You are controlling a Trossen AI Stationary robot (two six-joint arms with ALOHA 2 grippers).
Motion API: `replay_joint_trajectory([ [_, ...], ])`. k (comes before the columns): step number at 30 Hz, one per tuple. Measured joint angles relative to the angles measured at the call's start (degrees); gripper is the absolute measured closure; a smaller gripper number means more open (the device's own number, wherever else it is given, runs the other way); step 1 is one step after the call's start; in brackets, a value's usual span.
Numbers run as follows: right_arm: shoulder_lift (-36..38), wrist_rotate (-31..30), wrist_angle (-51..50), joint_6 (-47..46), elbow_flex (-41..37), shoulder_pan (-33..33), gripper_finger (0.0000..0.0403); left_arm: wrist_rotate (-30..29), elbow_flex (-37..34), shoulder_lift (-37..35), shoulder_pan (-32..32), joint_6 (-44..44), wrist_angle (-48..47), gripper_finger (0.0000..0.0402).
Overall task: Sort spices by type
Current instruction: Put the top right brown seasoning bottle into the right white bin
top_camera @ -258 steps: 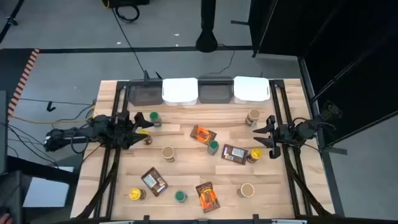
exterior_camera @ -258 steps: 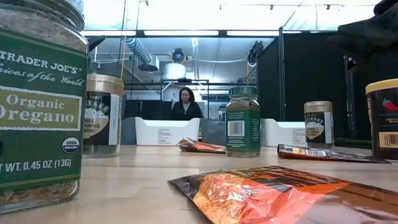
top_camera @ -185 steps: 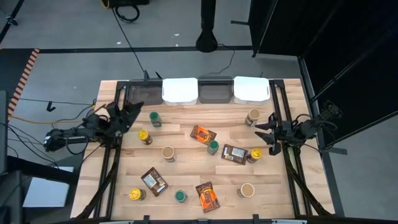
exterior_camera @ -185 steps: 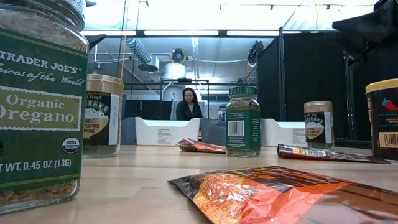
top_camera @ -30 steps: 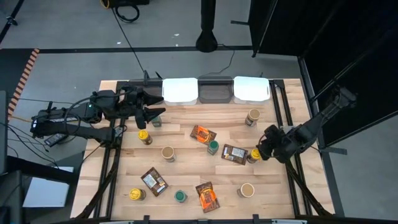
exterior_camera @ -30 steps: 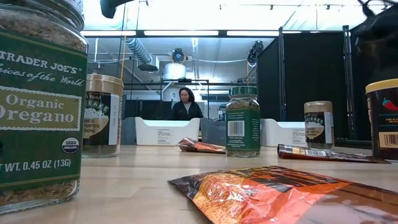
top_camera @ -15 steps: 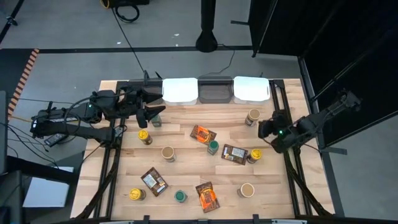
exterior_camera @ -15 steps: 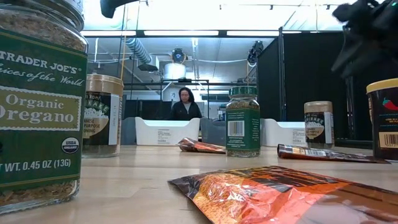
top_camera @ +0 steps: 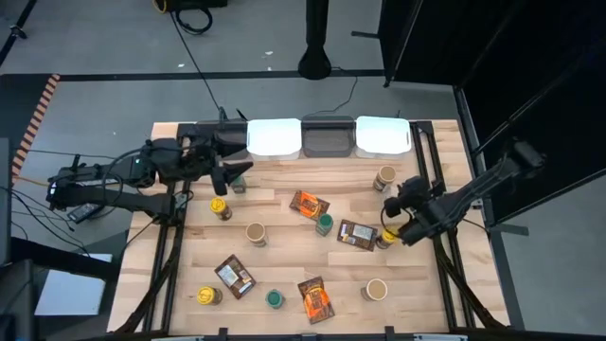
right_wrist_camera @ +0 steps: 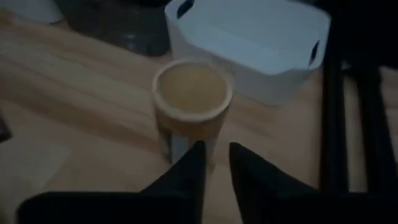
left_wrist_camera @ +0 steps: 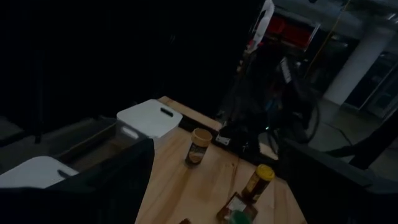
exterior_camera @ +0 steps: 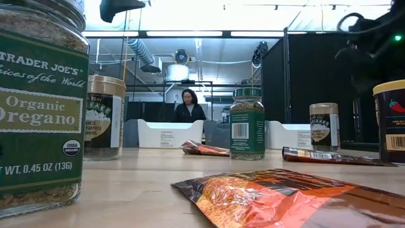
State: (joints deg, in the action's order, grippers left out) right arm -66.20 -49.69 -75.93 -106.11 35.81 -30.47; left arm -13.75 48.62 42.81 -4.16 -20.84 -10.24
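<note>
Spices stand scattered on the wooden table point(top_camera: 284, 256): jars with green, yellow or tan lids and flat brown-orange packets such as one point(top_camera: 310, 204). My right gripper point(top_camera: 394, 204) hovers between the tan-lid jar point(top_camera: 384, 178) and the yellow-lid jar point(top_camera: 388, 235). In the right wrist view its fingers, open by a narrow gap point(right_wrist_camera: 215, 149), point at that tan-lid jar point(right_wrist_camera: 191, 102) without touching it. My left gripper point(top_camera: 243, 163) is open and hangs above the green-lid jar point(top_camera: 235, 180) near the far left.
Along the far edge stand a dark bin point(top_camera: 220, 142), a white bin point(top_camera: 275, 137), another dark bin point(top_camera: 329, 139) and a white bin point(top_camera: 383, 135). More jars and packets lie near the near edge point(top_camera: 316, 298). A person point(exterior_camera: 188, 106) sits beyond the table.
My right gripper has moved from beside the yellow-lid jar toward the far edge, then swung toward the tan-lid jar, and its wrist has turned. The left arm has risen and turned. No jar or packet has shifted.
</note>
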Motion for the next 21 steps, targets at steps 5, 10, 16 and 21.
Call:
replay_joint_trajectory([
  [5,-1.8,2.4,2.9,-0.3,-0.9,-2.1,0.0208,-0.2,-0.1,1.0,0.0,0.9,-0.9,0.0053],
  [10,-1.9,2.7,3.7,-0.4,-1.0,-0.5,0.0081,-0.2,-0.1,2.4,0.0,0.8,-0.9,0.0053],
  [16,-1.8,4.6,5.9,3.2,-1.0,6.1,0.0037,0.1,-0.1,3.1,0.0,0.8,-1.5,0.0053],
  [21,-1.8,6.1,10.5,12.9,-1.0,11.7,0.0042,0.2,-0.1,3.1,0.0,0.8,-1.3,0.0053],
])
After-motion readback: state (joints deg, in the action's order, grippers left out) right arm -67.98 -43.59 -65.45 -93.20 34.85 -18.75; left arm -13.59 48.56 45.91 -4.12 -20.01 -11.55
